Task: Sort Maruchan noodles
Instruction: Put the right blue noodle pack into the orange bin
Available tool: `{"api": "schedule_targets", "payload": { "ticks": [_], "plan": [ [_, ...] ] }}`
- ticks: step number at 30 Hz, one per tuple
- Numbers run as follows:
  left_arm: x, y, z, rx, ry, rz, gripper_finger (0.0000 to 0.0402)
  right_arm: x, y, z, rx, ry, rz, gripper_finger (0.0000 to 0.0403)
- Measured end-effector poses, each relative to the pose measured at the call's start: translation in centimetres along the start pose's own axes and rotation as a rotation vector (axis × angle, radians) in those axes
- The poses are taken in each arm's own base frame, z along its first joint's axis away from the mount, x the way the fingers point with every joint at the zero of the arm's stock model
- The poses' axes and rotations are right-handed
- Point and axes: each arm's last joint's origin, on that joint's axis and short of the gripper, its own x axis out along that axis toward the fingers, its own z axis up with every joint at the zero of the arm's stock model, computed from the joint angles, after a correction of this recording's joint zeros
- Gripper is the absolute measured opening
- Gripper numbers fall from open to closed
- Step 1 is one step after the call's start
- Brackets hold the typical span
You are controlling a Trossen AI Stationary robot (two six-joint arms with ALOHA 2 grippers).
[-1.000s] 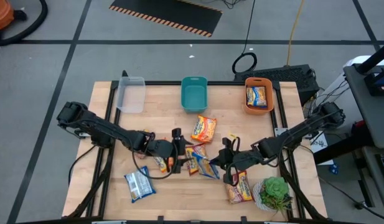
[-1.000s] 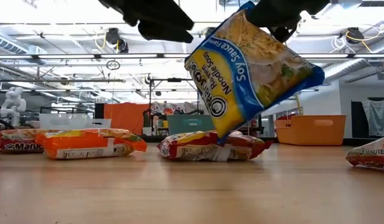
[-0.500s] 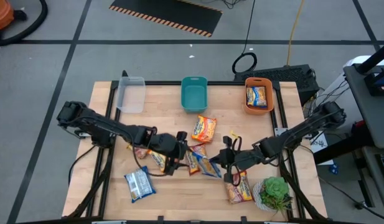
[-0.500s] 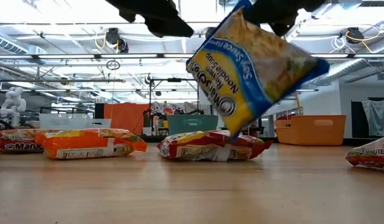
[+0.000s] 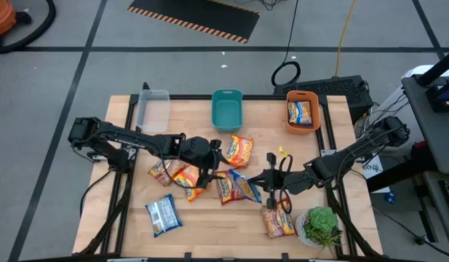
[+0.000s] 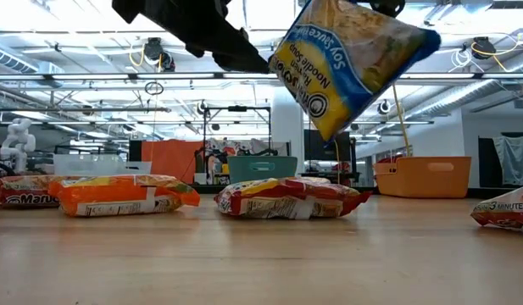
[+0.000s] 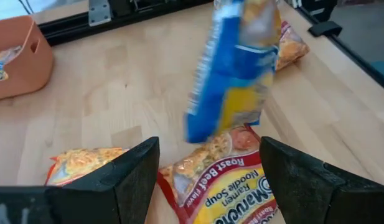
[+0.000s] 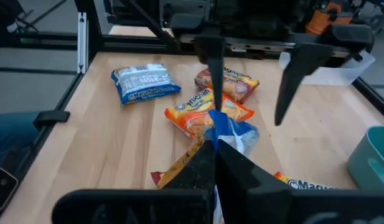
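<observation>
My right gripper is shut on a yellow-blue noodle packet, which hangs in the air over the table's middle. My left gripper hovers open to the left of it, above a red-pink packet that lies flat on the table; its fingers touch nothing. Orange packets and a blue-white packet lie flat around them. One packet lies in the orange bin. My right gripper pinches the yellow-blue packet at one end edge between its two shut fingers, coming nearly level from the table's right side. The packet hangs tilted below the fingers, lifted clear of the table and of the red-pink packet beneath.
A clear bin, a teal bin and the orange bin stand along the far edge. A green potted plant sits at the near right corner beside another packet. Bare wood lies at the near middle.
My right gripper has risen and rolled, and the yellow-blue packet has come up higher, clear of the red-pink packet, turning as it hangs. My left gripper has swung toward the table's far edge and rolled, still open.
</observation>
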Motion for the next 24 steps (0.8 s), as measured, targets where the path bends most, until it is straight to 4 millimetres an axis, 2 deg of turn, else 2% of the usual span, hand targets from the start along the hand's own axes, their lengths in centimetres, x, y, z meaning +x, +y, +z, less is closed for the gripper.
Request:
{"api": "schedule_targets", "payload": {
  "ticks": [5,10,24],
  "plan": [
    [-0.1,1.3,-0.5,-0.017,-0.034,-0.016,0.028,0.1,-0.1,0.0,-0.006,0.001,-0.003,0.0],
    [-0.1,2.1,-0.8,-0.025,-0.072,-0.15,0.028,0.1,-0.2,0.1,0.0,-0.009,-0.003,0.0],
    [0.3,2.4,-0.2,-0.008,-0.167,-0.194,0.028,1.7,0.4,-0.5,0.021,-0.006,-0.004,0.0]
  ]
}}
